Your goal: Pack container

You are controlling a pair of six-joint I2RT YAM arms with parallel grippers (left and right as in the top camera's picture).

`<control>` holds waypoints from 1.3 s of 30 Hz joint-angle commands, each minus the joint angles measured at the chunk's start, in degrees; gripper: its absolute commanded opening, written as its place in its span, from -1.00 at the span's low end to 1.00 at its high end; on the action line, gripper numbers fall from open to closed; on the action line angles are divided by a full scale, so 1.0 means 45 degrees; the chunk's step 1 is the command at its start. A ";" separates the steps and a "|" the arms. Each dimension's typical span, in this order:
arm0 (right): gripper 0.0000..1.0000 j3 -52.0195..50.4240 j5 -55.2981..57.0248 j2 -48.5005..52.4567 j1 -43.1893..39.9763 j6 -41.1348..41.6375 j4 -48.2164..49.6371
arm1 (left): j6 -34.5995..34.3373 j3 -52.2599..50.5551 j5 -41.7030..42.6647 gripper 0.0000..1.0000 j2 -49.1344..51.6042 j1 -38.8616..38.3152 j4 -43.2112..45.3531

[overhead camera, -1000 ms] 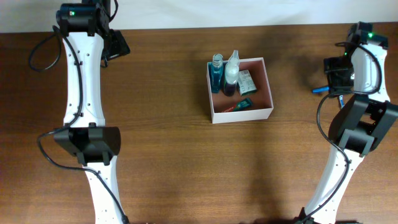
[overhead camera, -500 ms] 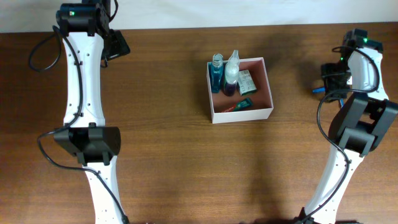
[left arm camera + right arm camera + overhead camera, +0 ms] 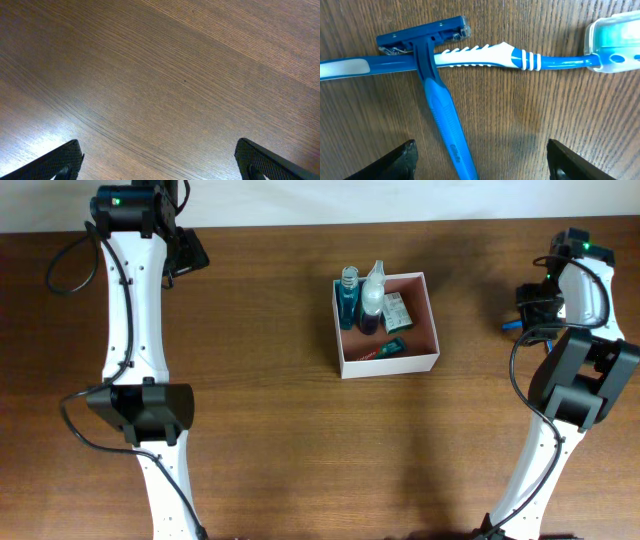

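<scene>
Pickup seems in hand: the right fingers [image 3: 400, 162] stand wide over a glossy blue plastic razor [image 3: 440, 105] lying across a ribbed toothbrush [image 3: 485, 56] on the grained wood counter [image 3: 520, 125]. Next they should drop and pinch the slim handle, then carry it to the white-walled container [image 3: 390, 365], at the overhead view's upper centre; the left fingers [image 3: 60, 162] gape wide, empty.

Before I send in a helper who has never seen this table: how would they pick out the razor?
On the wooden table, go to the right arm's side, away from the central white-walled container. By the right arm's fingers two blue things lie crossed. The razor has the wide blade head and all-blue handle, lying over the white-and-blue toothbrush with a capped head.
</scene>
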 commanded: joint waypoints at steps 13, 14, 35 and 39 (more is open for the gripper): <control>0.33 -0.0131 0.0423 0.0573 0.0000 0.0160 0.0034 | -0.0112 -0.0024 0.0044 0.99 0.0063 0.0034 0.0024; 0.33 -0.0131 0.0427 0.0622 0.0000 0.0155 0.0029 | -0.0112 -0.0024 0.0044 0.99 0.0063 0.0034 0.0024; -0.56 -0.0126 0.0291 0.0782 -0.0272 0.0151 0.0039 | -0.0112 -0.0024 0.0044 0.98 0.0063 0.0034 0.0024; -0.68 -0.0112 0.0219 0.0777 -0.0398 -0.0117 -0.0019 | -0.0112 -0.0024 0.0044 0.99 0.0063 0.0034 0.0024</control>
